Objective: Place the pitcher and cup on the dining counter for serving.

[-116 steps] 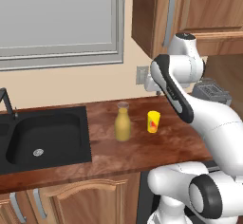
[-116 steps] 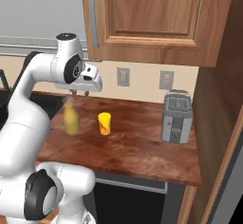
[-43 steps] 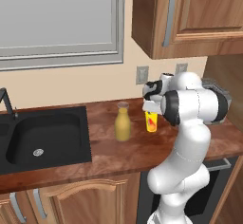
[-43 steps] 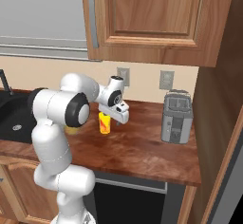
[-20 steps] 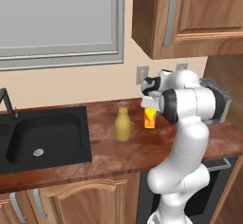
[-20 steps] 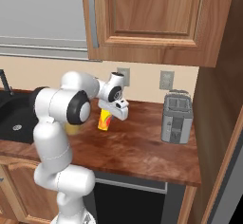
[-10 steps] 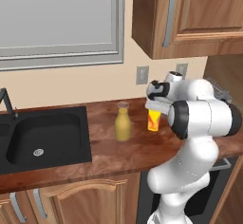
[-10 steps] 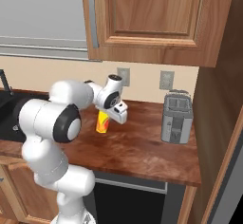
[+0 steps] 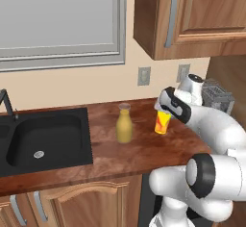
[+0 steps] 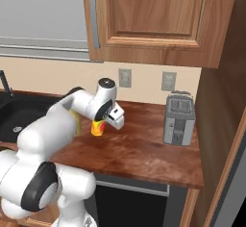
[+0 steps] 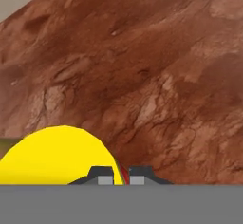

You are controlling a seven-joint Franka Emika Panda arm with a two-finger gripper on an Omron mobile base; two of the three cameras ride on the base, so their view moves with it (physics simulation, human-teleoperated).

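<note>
The claw (image 11: 120, 176) pinches the rim of the yellow cup (image 9: 162, 122), its two tips nearly together on the cup wall, and holds it a little above the wooden bench (image 9: 144, 144) — or so the base views suggest, with the cup's foot in view below the claw. The pitcher (image 9: 124, 123) stands just to the claw's left, apart from it and untouched. A rim grip this thin could let the cup swing or slip during the drive to the dining counter, and a wide sweep could clip the pitcher. The hand view shows the tips astride the yellow wall; the right base view adds a toaster (image 10: 178, 119) well off to the claw's right, while the left base view takes in the black sink (image 9: 41, 139).
</note>
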